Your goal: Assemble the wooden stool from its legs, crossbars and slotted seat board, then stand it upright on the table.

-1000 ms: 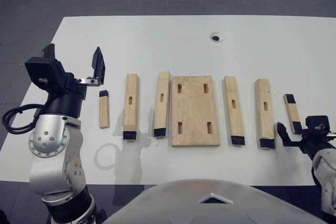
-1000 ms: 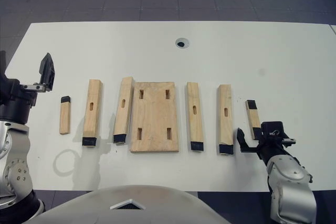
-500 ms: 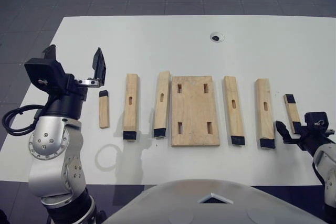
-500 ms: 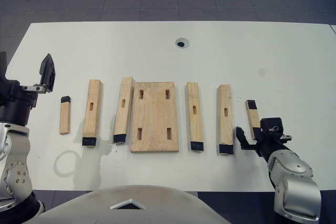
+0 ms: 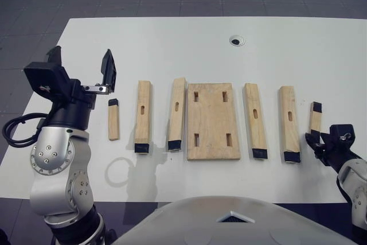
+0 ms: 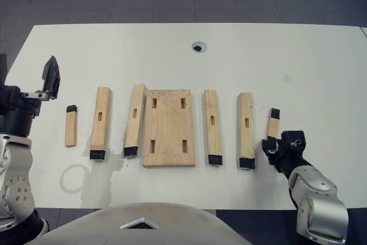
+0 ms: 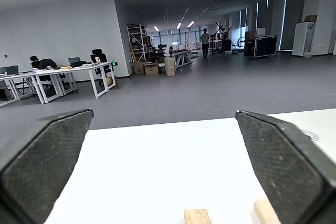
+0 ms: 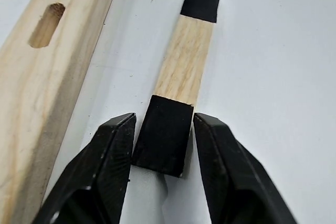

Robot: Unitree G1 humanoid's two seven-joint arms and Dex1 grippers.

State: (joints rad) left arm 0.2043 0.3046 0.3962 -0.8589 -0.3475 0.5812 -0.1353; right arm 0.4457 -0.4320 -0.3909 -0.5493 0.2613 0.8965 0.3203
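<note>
The slotted seat board [image 5: 213,121] lies flat mid-table with two legs [image 5: 143,116] [image 5: 176,113] to its left and two legs [image 5: 254,120] [image 5: 289,123] to its right. A short crossbar [image 5: 113,119] with a black far end lies at the far left. My left gripper [image 5: 80,67] hangs open above the table, just left of it, its pads [image 7: 47,166] wide apart. At the far right, my right gripper [image 8: 164,118] is shut on the near black end of the other crossbar [image 8: 184,61], which still rests on the table [image 5: 315,117].
The white table [image 5: 172,44] has a round cable hole [image 5: 236,40] near its far edge. The rightmost leg [image 8: 47,66] lies close beside the held crossbar. Bare tabletop stretches beyond the parts, and the front edge runs just behind the right gripper.
My right gripper has moved forward and closed around the right crossbar's near end. That end has swung slightly left. The left arm has barely moved.
</note>
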